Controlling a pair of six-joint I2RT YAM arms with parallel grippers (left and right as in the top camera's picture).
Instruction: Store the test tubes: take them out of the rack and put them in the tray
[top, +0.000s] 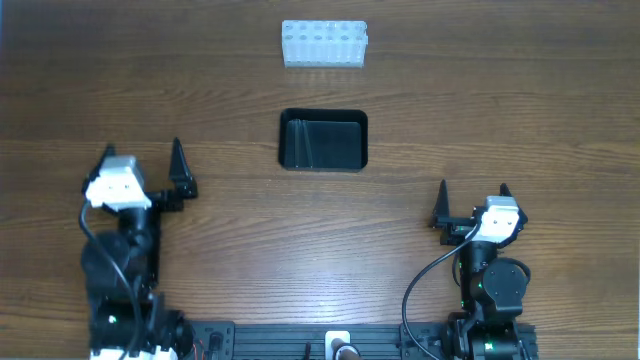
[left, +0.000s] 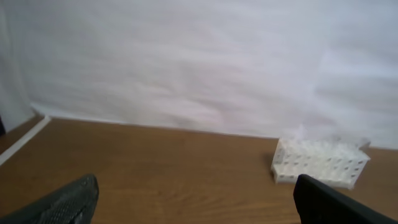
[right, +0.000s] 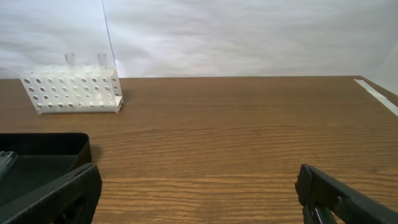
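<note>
A white test tube rack (top: 323, 44) stands at the far middle of the wooden table. In the right wrist view the rack (right: 71, 90) holds two clear tubes (right: 69, 60) upright. In front of it lies the black tray (top: 323, 114), with clear tubes (top: 304, 141) lying inside. My left gripper (top: 143, 160) is at the near left, open, holding nothing. My right gripper (top: 472, 200) is at the near right, open and holding nothing too. The left wrist view shows the rack (left: 320, 163) far ahead and to the right. The tray's corner (right: 84, 149) sits ahead and to the left of the right gripper's fingers (right: 342, 199).
Bare wooden tabletop surrounds the rack and tray. A white wall stands behind the table's far edge. A pale strip (right: 376, 93) runs along the table's right edge.
</note>
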